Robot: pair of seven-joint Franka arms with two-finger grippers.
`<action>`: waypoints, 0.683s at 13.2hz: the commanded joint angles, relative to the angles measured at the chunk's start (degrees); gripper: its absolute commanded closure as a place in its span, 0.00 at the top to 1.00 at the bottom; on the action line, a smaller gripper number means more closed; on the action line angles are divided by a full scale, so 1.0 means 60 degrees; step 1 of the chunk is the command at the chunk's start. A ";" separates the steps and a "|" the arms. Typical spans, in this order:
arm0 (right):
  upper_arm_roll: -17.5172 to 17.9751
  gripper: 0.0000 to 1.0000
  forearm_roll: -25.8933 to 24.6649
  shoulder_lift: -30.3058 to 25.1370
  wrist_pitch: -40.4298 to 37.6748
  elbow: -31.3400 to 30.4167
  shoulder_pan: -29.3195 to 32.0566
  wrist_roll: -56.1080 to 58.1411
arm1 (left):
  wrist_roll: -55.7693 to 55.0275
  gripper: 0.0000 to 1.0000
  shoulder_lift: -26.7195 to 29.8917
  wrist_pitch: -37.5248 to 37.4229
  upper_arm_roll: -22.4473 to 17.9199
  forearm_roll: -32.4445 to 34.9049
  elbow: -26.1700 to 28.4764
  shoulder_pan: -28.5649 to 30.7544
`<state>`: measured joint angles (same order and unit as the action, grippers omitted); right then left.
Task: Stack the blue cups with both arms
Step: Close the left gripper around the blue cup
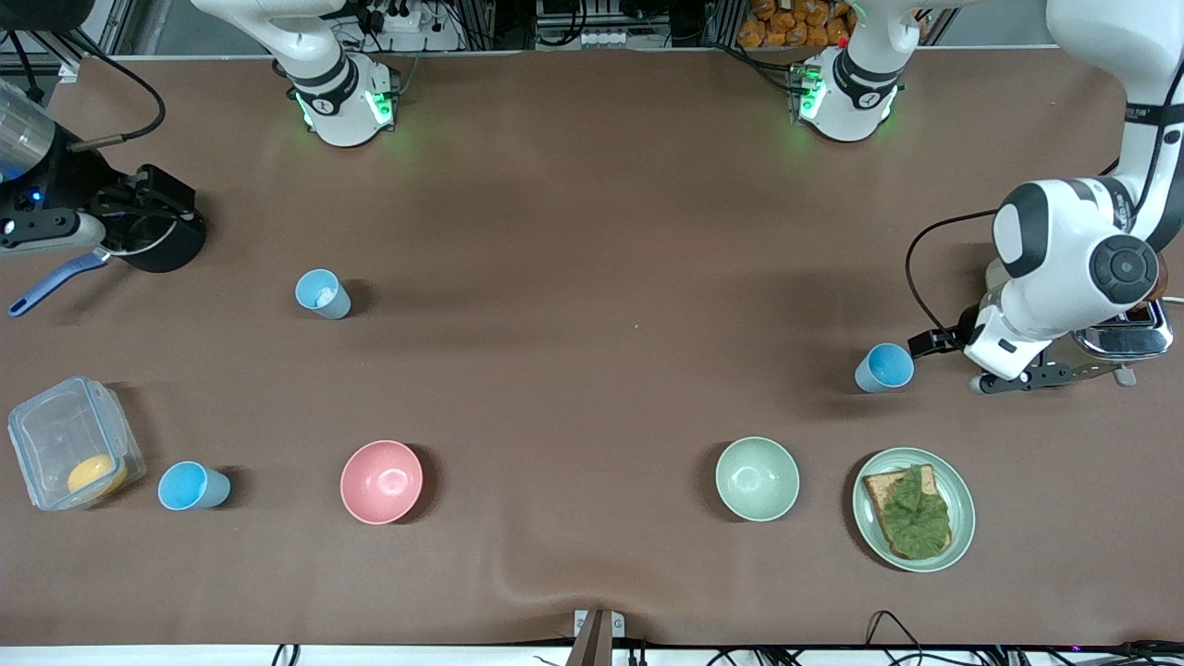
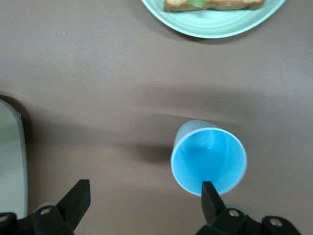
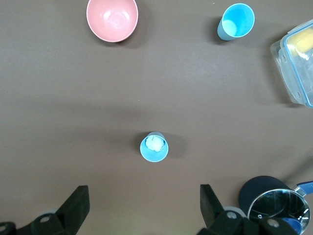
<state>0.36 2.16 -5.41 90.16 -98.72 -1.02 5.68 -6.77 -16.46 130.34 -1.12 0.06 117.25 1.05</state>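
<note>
Three blue cups stand upright on the brown table. One with a whitish inside [image 1: 323,294] is toward the right arm's end and also shows in the right wrist view [image 3: 154,147]. A second [image 1: 192,487] stands next to the clear box, nearer the front camera [image 3: 235,21]. The third [image 1: 884,367] is toward the left arm's end. My left gripper [image 1: 962,363] is open and higher than this third cup, off to its side. In the left wrist view [image 2: 144,201] the cup [image 2: 209,157] lies by one fingertip [image 2: 210,195], not between the two. My right gripper [image 3: 142,208] is open and empty, high over the table.
A pink bowl [image 1: 381,481] and a pale green bowl [image 1: 757,478] sit nearer the front camera. A green plate with toast and lettuce [image 1: 957,536] is beside the green bowl. A clear box [image 1: 69,453], a black pot [image 1: 153,231] and a metal appliance [image 1: 1124,335] stand at the table's ends.
</note>
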 commanded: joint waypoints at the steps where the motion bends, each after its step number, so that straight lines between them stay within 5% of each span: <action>1: 0.0013 1.00 0.0007 -0.0022 -0.0203 0.0150 0.0082 0.0268 | -0.0189 1.00 -0.0215 0.0308 0.0083 0.0196 -0.0030 0.0074; 7: -0.0017 1.00 0.0022 -0.0256 -0.2365 0.1097 0.0229 0.0285 | -0.0263 1.00 -0.0932 0.0762 0.0084 0.0108 -0.0045 -0.0087; 9: -0.0017 1.00 0.0051 -0.0125 -0.2666 0.1630 0.0214 0.0372 | -0.0249 0.87 -0.1051 0.0762 0.0098 0.0093 -0.0030 -0.0102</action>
<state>-0.23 2.16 -6.39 76.01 -91.96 -0.36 7.18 -6.96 -21.92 133.99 -0.64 0.06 117.24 0.54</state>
